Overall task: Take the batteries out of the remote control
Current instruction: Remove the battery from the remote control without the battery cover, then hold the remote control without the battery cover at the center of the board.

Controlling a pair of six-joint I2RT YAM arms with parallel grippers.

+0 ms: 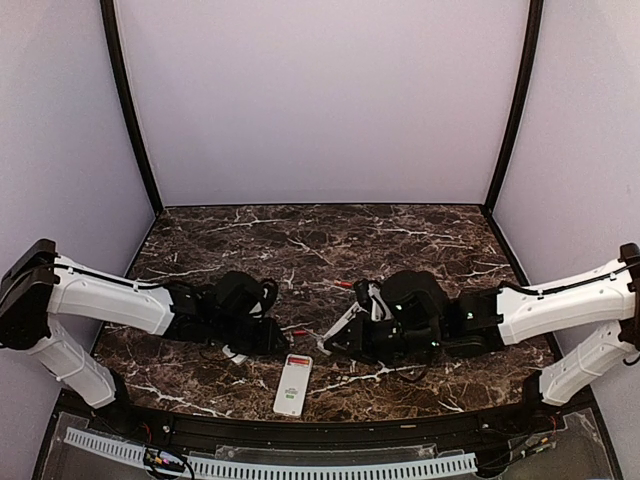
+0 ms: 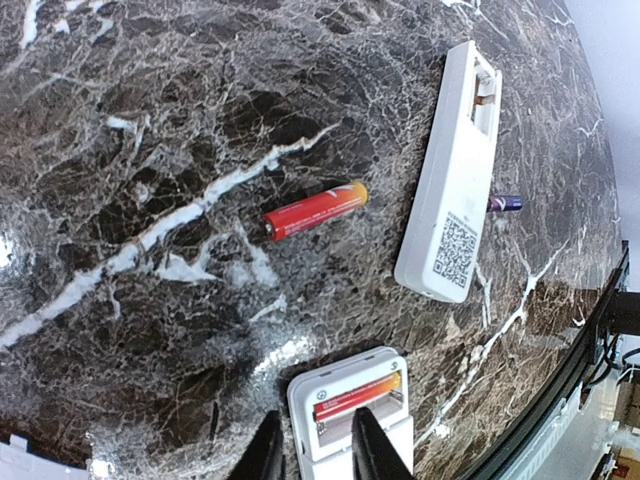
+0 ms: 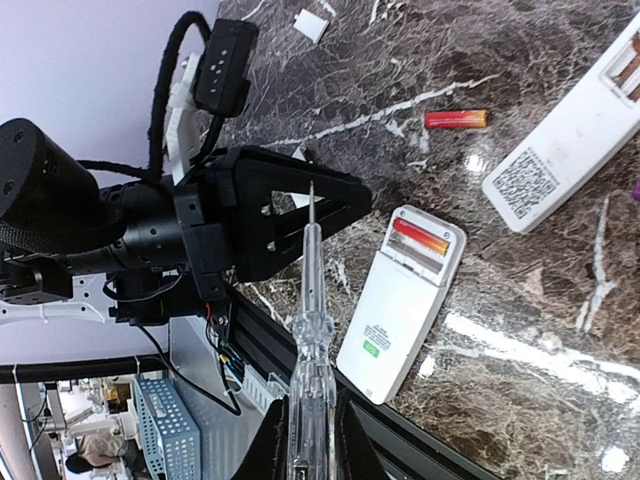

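A white remote (image 2: pixel 350 425) lies face down near the table's front edge with its compartment open. One red battery (image 2: pixel 358 393) sits in it. The remote also shows in the top view (image 1: pixel 293 384) and in the right wrist view (image 3: pixel 400 300), with the battery (image 3: pixel 421 237). A loose red battery (image 2: pixel 315 211) lies on the marble (image 3: pixel 456 120). A second white remote (image 2: pixel 450 175) with a QR label lies beyond it, its compartment empty. My left gripper (image 2: pixel 315 450) is open and empty just over the near remote's top end. My right gripper (image 3: pixel 310 455) is shut on a clear screwdriver (image 3: pixel 310 330).
A dark purple cell (image 2: pixel 505 203) pokes out beside the second remote. A small white cover (image 3: pixel 310 25) lies further back. The left arm's black wrist (image 3: pixel 250 210) is close to the screwdriver tip. The table's front rail (image 1: pixel 330 430) runs just in front of the near remote.
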